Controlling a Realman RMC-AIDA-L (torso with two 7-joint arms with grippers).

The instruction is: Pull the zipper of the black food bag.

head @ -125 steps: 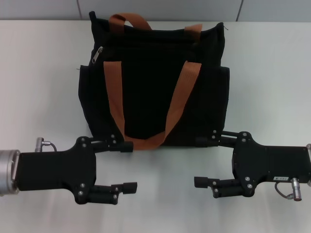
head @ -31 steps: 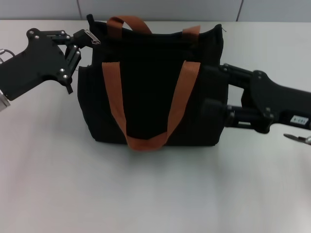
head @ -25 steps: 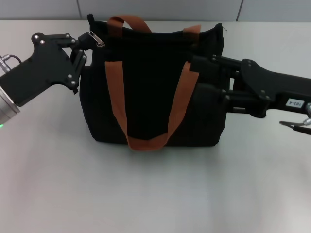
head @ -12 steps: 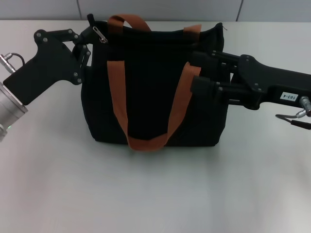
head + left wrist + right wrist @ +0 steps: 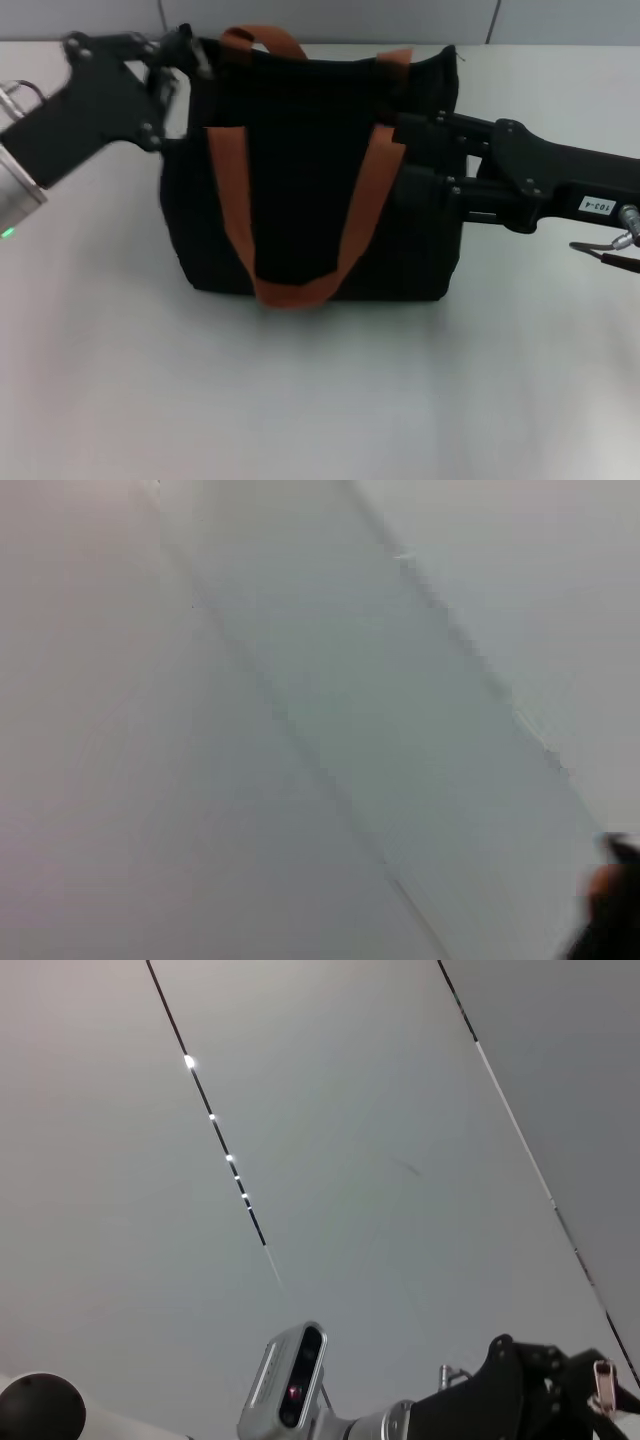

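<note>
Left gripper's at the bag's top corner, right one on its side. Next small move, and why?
Probably draw the left gripper along the top edge of the boxy black fabric food bag toward its far corner: it sits at the zip end, while the right gripper braces the bag's side. The zipper pull itself is visible in the right wrist view.

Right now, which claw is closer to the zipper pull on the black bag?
Left. The left claw is at the zipper on the black food bag's top left corner; the right claw presses the bag's opposite side.

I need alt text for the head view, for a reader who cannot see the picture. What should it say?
A black food bag with rust-orange strap handles stands on a white table. The left tool is at the bag's top left corner, near the zipper, and the right tool presses against its right side.
</note>
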